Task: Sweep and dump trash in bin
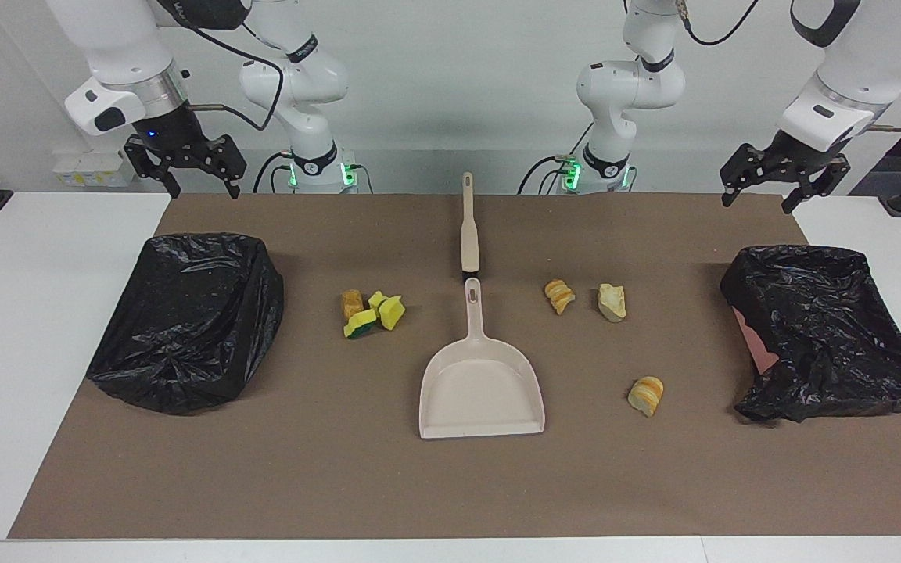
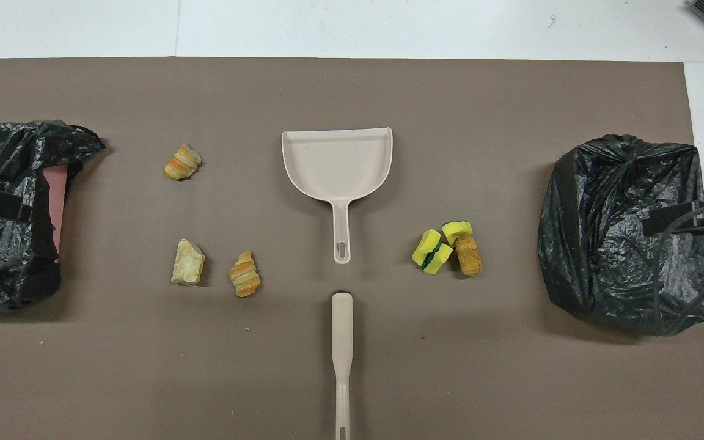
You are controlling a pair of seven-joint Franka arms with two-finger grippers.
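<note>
Left gripper (image 1: 783,190) & right gripper (image 1: 184,168) both released, up at table's (image 1: 44,328) corners; overhead view shows them. Scraps (image 1: 372,311) untouched mid-table.

White table (image 1: 44,328) carries a brown mat (image 1: 388,485) under everything.

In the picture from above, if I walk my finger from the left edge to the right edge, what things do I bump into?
Black bin bag → pale bread chunk → striped bread chunk → dustpan → yellow-green sponge pieces → brown lump → second black bin bag.
</note>
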